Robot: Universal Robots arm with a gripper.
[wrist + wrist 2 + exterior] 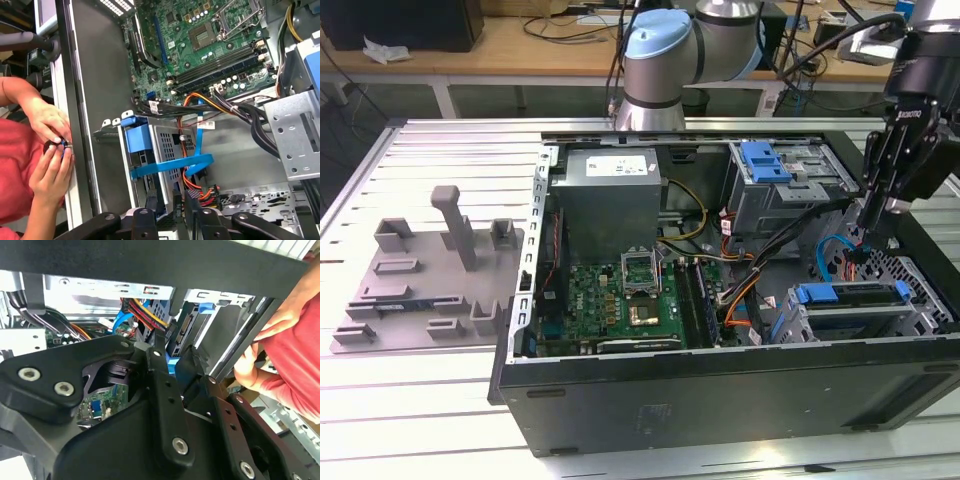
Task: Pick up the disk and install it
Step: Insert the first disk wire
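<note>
I am looking at my black fingers (162, 385), the disk (850, 294) with its blue bracket, a green motherboard (595, 300), a black case (720, 395) and a person's red sleeve (12, 170).

Robotics lab: cabled workbench (470, 58), opened computer case (720, 400)

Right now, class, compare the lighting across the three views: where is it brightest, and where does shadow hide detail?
Exterior view: even room light, the slatted table pale, the case's front wall dark. First wrist view: the motherboard and the disk in its blue bracket well lit. Second wrist view: the gripper a dark mass in front, the person's hand washed bright.
</note>
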